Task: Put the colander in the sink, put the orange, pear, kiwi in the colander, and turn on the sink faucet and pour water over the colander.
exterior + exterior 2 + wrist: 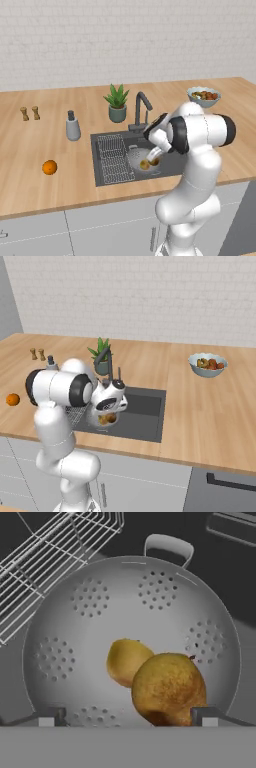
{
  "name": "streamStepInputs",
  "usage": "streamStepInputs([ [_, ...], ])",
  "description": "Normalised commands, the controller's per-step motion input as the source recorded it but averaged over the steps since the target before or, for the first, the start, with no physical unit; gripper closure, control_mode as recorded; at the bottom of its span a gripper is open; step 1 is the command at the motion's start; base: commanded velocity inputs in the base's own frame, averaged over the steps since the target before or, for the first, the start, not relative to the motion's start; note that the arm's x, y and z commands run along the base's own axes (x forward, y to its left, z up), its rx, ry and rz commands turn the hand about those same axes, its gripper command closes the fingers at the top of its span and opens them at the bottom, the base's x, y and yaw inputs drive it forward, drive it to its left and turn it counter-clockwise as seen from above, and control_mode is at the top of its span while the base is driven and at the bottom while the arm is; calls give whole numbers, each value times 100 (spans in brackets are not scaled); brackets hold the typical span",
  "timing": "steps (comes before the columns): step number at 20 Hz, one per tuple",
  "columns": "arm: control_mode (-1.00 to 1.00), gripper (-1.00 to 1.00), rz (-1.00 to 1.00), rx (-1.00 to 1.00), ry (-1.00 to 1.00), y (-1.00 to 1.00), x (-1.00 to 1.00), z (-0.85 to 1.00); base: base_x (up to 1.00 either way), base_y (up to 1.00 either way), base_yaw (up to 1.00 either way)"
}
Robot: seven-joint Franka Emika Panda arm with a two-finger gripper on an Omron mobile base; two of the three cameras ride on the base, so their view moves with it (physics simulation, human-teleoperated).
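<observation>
The grey perforated colander (75, 637) sits in the dark sink (145, 406), beside the wire rack (114, 160). Two fruits lie in it, touching. The yellowish kiwi (122, 659) is behind and the browner pear (167, 689) is in front. My gripper (129, 716) hangs just over the colander (135, 156), open, with its fingertips standing wide on either side of the pear. The orange (49, 167) rests on the wooden counter far to the left of the sink. The dark gooseneck faucet (141, 107) stands behind the basin, and no water runs from it.
A potted plant (117, 102) stands left of the faucet. A grey bottle (73, 127) and two small shakers (30, 113) are further left. A pale blue bowl of mixed fruit (207, 364) sits at the back right of the counter.
</observation>
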Motion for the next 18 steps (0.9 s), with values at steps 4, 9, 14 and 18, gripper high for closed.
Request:
streamStepInputs([
  [4,-100,-100,-4,0,6,0,-56,63,0,0,0],
  [9,-100,-100,-8,0,6,-1,-54,71,0,0,0],
  [14,-100,-100,-12,0,10,0,-39,81,0,0,0],
  [18,-100,-100,-12,0,7,0,-49,70,0,0,0],
])
